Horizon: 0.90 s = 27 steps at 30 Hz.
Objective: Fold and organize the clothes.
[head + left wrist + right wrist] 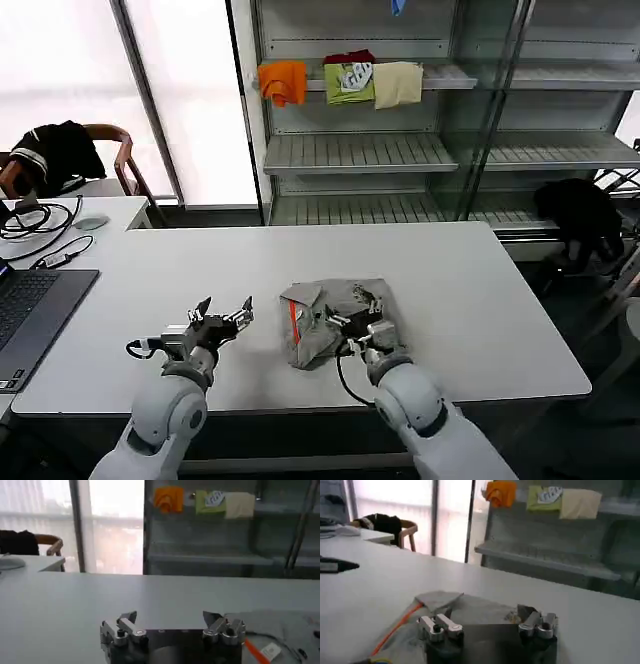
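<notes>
A light grey shirt lies folded into a rough rectangle near the middle of the white table, its orange inner collar showing on its left side. My right gripper hovers low over the shirt's near right part, jaws wide apart with nothing between them. In the right wrist view the right gripper sits just above the grey fabric, and an orange strip runs beside it. My left gripper stands open above bare table, left of the shirt. The left wrist view shows the left gripper with the shirt off to its side.
A laptop, cables and a mouse sit at the table's left end. Behind is a chair with a black garment. Shelves hold orange, green and cream garments.
</notes>
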{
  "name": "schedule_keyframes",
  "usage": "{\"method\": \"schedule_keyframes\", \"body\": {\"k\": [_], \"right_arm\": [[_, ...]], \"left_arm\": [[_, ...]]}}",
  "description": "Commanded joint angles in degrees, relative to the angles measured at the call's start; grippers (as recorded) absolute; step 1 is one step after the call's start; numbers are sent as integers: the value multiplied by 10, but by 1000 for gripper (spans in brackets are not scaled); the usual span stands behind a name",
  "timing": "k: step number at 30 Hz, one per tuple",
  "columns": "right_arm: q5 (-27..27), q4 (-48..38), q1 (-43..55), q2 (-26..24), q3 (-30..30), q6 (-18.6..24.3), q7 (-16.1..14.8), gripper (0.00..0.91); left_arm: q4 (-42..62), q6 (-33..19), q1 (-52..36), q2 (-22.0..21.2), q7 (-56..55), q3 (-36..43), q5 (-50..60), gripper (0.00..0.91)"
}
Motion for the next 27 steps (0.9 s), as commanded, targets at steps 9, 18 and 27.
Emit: {"method": "schedule_keyframes", "body": {"k": [9, 18, 27], "right_arm": [[12, 38, -36, -37, 133, -8, 63, 907], [-5, 60, -65, -51, 188, 17, 76, 907], [-17, 81, -87, -53, 209, 29, 74, 907]], "left_arm": [[-23, -14, 12, -26, -1, -1, 31, 907], [-33, -16, 9, -34, -4, 12, 41, 907], [-27, -19, 7, -35, -3, 16, 43, 907]]}}
